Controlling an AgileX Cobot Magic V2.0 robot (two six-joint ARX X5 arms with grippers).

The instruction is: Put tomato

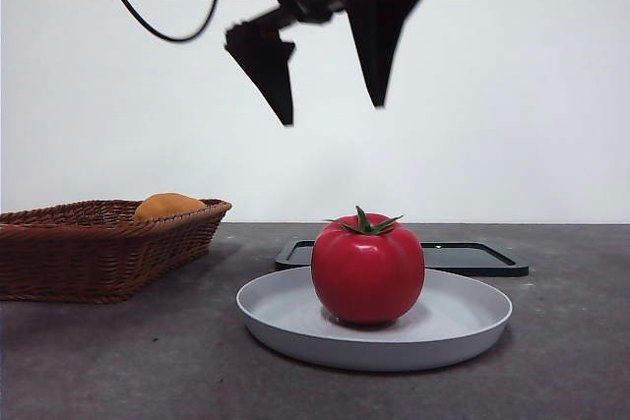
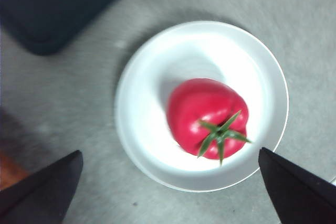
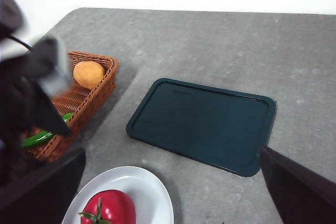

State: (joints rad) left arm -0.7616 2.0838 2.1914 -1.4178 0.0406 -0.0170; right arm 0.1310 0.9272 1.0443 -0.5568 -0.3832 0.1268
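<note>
Tomato (image 1: pixel 367 270) sits upright on the white plate (image 1: pixel 463 327), a bit off plate centre, calyx up. Left pincer (image 1: pixel 330 95) hangs well above it, jaws spread wide, holding nothing. In the front view it's at roughly 11 o'clock from the tomato, not quite plumb over it. Right pincer (image 3: pixel 168 203) waits off to the side, also wide open and empty, looking down on the dark tray (image 3: pixel 202 124) and wicker basket (image 3: pixel 79 103) with the orange fruit (image 3: pixel 88 73).

Judgement: the tomato looks already placed, so the step in hand is probably release and retreat, or else a fresh approach. If re-gripping, first centre the left pincer over the tomato, keep the jaws wide, drop straight down so they straddle the widest part below the calyx, and close gently; the glossy skin could slip. Avoid clipping the plate rim on the worktop (image 1: pixel 571 361).
</note>
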